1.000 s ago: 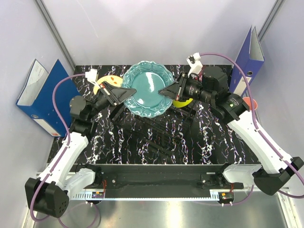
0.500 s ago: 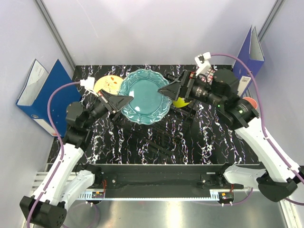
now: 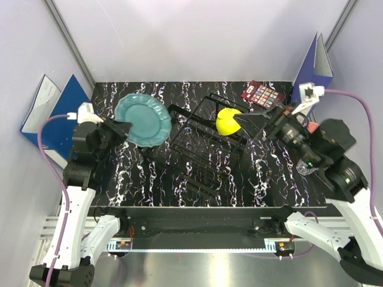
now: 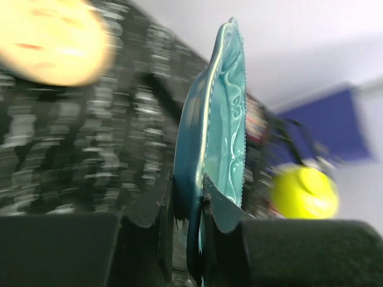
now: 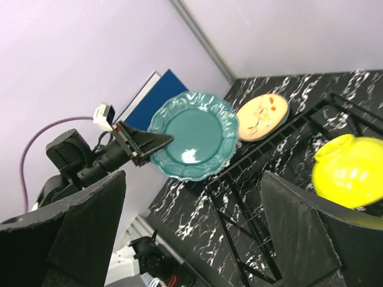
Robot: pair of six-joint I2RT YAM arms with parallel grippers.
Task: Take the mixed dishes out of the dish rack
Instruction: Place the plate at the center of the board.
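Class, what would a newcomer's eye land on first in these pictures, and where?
The teal scalloped plate, clamped by its rim in the left gripper, held up over the table's left side. Next, the bright yellow-green bowl at the right end of the black dish rack.

The dish rack [image 3: 200,146] fills the middle of the table [image 3: 137,174]. At its 9 o'clock the teal plate [image 3: 142,119], pinched on its edge by the left gripper [image 3: 122,127], blocks the way. The yellow bowl [image 3: 228,121] sits at the rack's 1 o'clock, and the wide-open right gripper [image 3: 246,125] is just beside it at 3 o'clock. The table is bare at the rack's 6 and 4 o'clock.
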